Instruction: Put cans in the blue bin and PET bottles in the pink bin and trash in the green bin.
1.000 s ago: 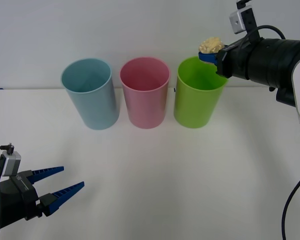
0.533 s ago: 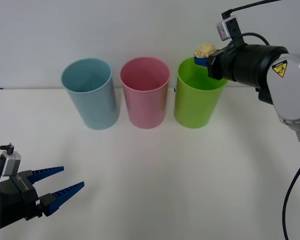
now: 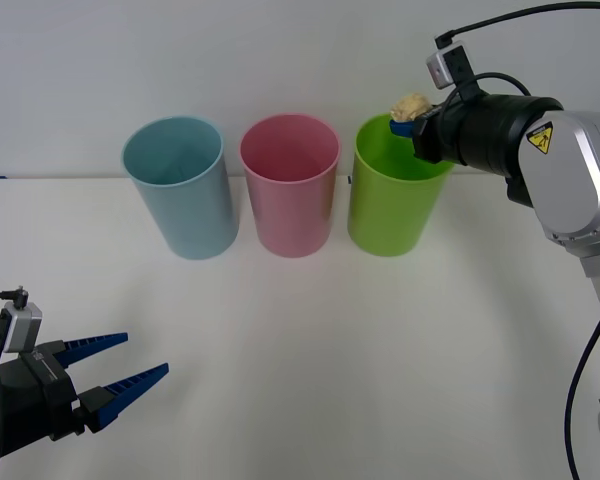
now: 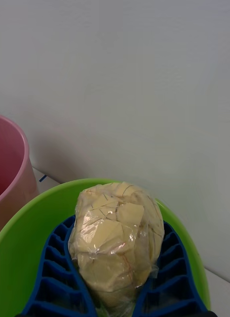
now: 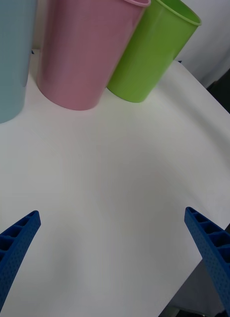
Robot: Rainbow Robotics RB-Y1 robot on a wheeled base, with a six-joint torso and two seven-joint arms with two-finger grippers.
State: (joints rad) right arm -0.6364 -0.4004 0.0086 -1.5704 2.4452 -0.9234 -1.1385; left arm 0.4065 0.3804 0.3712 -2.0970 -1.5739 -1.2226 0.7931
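The blue bin [image 3: 180, 195], the pink bin [image 3: 290, 195] and the green bin [image 3: 392, 205] stand in a row at the back of the table, left to right. My right gripper [image 3: 408, 118] is shut on the trash [image 3: 411, 104], a pale yellow wrinkly ball, and holds it just above the green bin's far right rim. In the right wrist view the trash [image 4: 115, 237] sits between the blue fingers [image 4: 55, 277], with the green bin's rim [image 4: 26, 233] below it. My left gripper [image 3: 115, 365] stands open and holds nothing, well above the table's front left.
A white wall rises close behind the bins. The white table [image 3: 360, 350] stretches bare in front of them. The left wrist view shows the pink bin [image 5: 80, 54], the green bin [image 5: 149, 54] and the table's right edge [image 5: 214, 109].
My right gripper has carried the trash slightly left and down, closer over the green bin's mouth, as the right arm swung in. The left arm has not moved.
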